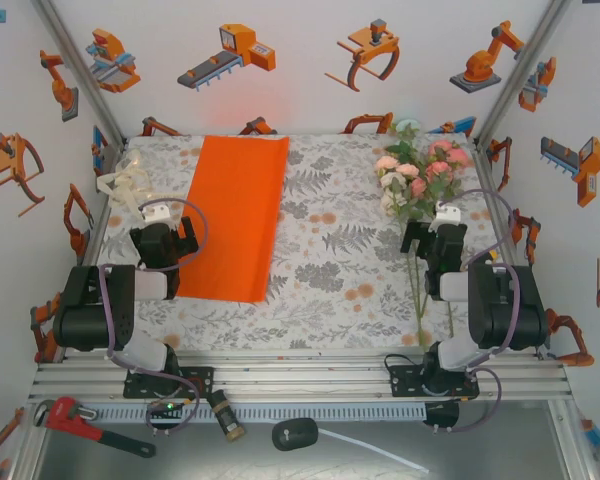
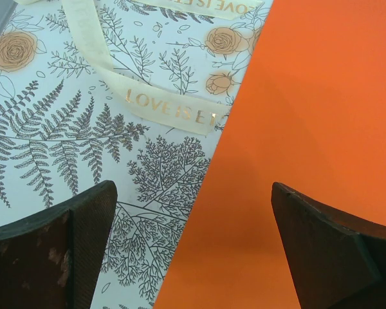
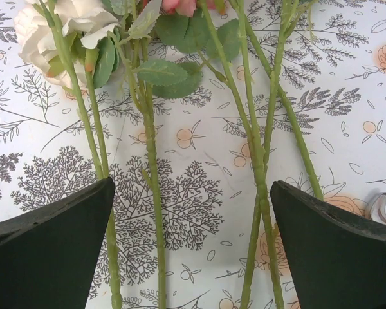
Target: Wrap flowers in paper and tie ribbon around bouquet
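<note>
Worktop (image 1: 330,250), spread with a cloth (image 1: 325,180) printed in grey ferns and orange blossoms. Left half: orange paper (image 1: 235,215), lying flat, long edges running from near to far, slightly slanted. Beside its far left corner: cream ribbon (image 1: 128,185), loosely heaped, one gold-lettered end reaching the paper's edge. Right half, well apart from the paper: flowers (image 1: 415,180), laid down, heads toward the far edge, thin green stems trailing toward the near edge.
</note>
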Robot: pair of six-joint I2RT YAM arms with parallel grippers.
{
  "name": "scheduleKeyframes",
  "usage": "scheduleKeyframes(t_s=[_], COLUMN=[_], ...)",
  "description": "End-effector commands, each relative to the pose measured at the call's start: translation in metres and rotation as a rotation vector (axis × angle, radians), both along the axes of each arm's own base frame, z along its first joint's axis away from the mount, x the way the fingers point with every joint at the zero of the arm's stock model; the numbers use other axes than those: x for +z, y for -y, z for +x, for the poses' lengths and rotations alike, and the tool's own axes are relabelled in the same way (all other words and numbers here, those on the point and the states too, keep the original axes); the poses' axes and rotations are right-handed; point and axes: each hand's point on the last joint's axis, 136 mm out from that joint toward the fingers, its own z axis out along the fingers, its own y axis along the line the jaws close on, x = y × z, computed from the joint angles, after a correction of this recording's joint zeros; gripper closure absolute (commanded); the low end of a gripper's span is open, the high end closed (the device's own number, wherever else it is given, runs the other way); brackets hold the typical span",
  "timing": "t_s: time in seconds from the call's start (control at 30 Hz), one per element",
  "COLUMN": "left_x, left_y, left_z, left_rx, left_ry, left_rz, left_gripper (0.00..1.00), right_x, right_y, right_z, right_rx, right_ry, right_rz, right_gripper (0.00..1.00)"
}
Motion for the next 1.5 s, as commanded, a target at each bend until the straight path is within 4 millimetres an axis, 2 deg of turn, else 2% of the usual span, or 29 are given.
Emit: scheduleKeyframes(t_s=[0.0, 0.53, 0.9, 1.0, 1.03, 1.07, 1.1, 1.13, 1.2, 1.27, 1.3, 1.37, 1.47], left_x=[0.009, 0.009, 0.015, 0.029, 0.039, 0.052, 0.057, 0.069, 0.087, 0.104, 0.108, 0.111, 0.102], left_y=[0.001, 0.001, 0.008, 0.006, 0.006, 0.007, 0.005, 0.001, 0.007, 0.034, 0.044, 0.058, 0.062], left_z=[0.005, 0.005, 0.002, -0.005, -0.009, -0.013, -0.018, -0.022, -0.025, -0.017, -0.013, -0.003, 0.010], left_rx=[-0.006, -0.007, -0.043, -0.024, -0.011, 0.007, 0.041, 0.096, 0.140, 0.024, -0.018, -0.078, -0.114], left_ry=[0.031, 0.031, 0.052, 0.094, 0.094, 0.088, 0.041, 0.008, -0.025, -0.057, -0.082, -0.183, -0.326], left_rz=[0.000, 0.002, 0.015, 0.023, 0.037, 0.048, 0.032, -0.031, -0.205, -0.319, -0.349, -0.377, -0.373], left_gripper=[0.03, 0.03, 0.03, 0.03, 0.03, 0.03, 0.03, 0.03, 0.03, 0.03, 0.03, 0.03, 0.03], right_x=[0.009, 0.009, 0.014, 0.036, 0.050, 0.068, 0.081, 0.093, 0.106, 0.114, 0.116, 0.118, 0.107], right_y=[0.001, 0.002, 0.001, -0.003, -0.004, 0.002, 0.006, 0.001, -0.036, -0.084, -0.107, -0.166, -0.240], right_z=[0.008, 0.008, 0.007, 0.001, -0.002, -0.006, -0.011, -0.013, -0.009, -0.004, -0.002, -0.001, -0.003], right_rx=[0.008, 0.002, 0.007, 0.010, -0.013, -0.103, -0.189, -0.243, -0.145, -0.031, 0.022, 0.155, 0.287], right_ry=[0.025, 0.025, 0.038, 0.034, 0.005, -0.010, -0.022, -0.041, -0.122, -0.216, -0.245, -0.306, -0.401], right_rz=[-0.008, -0.006, -0.005, -0.027, -0.033, 0.030, 0.138, 0.303, 0.525, 0.632, 0.637, 0.618, 0.605], right_gripper=[0.01, 0.01, 0.01, 0.06, 0.08, 0.09, 0.10, 0.11, 0.14, 0.14, 0.14, 0.14, 0.15])
